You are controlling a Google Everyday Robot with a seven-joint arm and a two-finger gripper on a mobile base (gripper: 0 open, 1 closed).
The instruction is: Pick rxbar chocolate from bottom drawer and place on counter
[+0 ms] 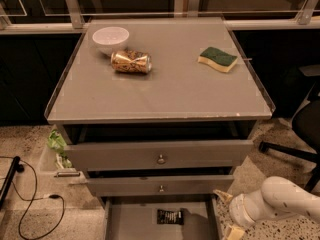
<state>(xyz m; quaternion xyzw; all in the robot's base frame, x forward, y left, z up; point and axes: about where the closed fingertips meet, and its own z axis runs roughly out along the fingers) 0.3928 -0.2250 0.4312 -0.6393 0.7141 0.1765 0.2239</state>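
The grey glossy counter (165, 91) topped a cabinet of 3 drawers standing on a speckled floor (22, 139), with a metal-framed glass rail behind and a black chair base (287, 151) at the right. On the counter sat a white bowl (110, 37), a gold can (131, 62) on its side just beside the bowl, and a green-and-yellow sponge (217, 58) well apart. The bottom drawer (130, 224) was pulled out. The rxbar chocolate (170, 216) lay flat near the middle of its floor. The gripper (228, 214) hung just outside the drawer's right wall, its 2 fingers spread and holding nothing, the bar near on its left, not touching.
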